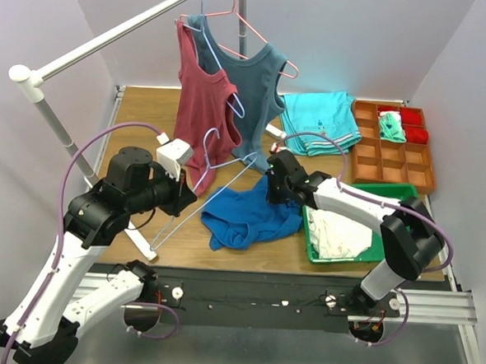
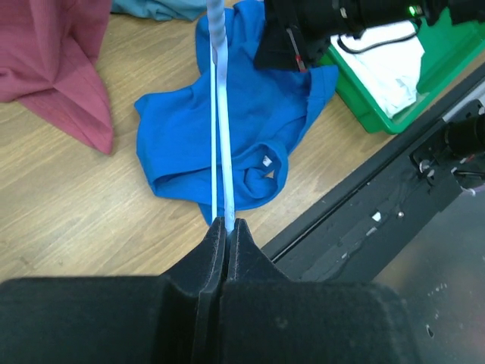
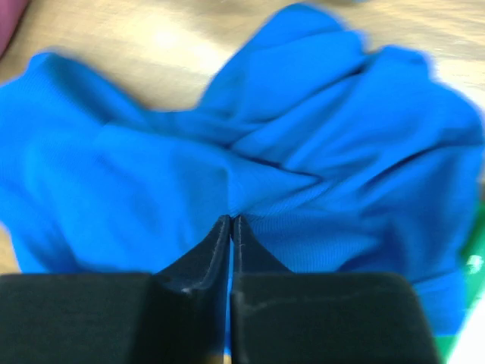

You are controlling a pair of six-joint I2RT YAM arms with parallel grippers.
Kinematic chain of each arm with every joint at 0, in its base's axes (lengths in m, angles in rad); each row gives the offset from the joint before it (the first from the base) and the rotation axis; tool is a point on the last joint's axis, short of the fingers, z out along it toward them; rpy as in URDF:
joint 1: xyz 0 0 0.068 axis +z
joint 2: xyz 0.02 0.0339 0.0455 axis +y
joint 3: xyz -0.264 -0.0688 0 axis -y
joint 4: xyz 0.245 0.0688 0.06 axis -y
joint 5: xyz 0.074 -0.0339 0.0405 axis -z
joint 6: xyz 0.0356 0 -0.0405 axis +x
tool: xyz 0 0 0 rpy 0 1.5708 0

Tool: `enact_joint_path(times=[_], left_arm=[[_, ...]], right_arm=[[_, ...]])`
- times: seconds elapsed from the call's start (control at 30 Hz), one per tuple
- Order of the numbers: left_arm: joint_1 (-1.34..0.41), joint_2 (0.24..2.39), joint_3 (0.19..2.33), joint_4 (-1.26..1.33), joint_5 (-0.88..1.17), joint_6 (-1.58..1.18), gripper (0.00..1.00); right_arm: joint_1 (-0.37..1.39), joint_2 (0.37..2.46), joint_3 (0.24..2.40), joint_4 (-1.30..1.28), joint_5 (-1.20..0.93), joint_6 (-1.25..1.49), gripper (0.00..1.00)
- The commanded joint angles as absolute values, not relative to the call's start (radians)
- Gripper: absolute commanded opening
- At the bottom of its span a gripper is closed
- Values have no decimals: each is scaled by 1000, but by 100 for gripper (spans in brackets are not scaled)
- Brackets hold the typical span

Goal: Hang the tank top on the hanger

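Near the table (image 1: pixel 148 118) edge, tank top (image 1: pixel 245 219) crumpled, beside green tray (image 1: pixel 383 189)

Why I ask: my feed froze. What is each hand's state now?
Left hand: closed on the hanger.
Right hand: closed, pinching the tank top.

royal-blue tank top (image 3: pixel 303 152), lt-blue wire hanger (image 2: pixel 218 38)

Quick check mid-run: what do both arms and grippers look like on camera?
Both the left arm and right arm have white links with black joint housings. Purple cables loop off both. The left gripper and right gripper are matte black, tapering to wedge tips. A white camera box sits on the left wrist.
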State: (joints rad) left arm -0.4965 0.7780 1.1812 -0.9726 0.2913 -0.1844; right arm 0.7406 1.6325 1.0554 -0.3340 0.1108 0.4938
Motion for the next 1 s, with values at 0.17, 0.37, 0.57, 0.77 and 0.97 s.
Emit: enact_joint_path(times=[0.17,0.37,0.57,0.77,0.97], left_arm=[[-491,811,1215,-937,106,-230,0],[-491,842,1206,-925,136,-235,0],[-491,842,1206,-928,156,-226,0],[-491,838,1209,-934,175,-224,0],[-491,825,1206,-936,248,-218,0]], right_arm=[[951,1560,1055,-327,78,569,1],[1026,1606,1037,-328,95,595,13],[1026,1524,1051,-422,238,607,59],[1025,1444,1055,-557,396,669,63],[1026,1260,886,-663,379,805,59]])
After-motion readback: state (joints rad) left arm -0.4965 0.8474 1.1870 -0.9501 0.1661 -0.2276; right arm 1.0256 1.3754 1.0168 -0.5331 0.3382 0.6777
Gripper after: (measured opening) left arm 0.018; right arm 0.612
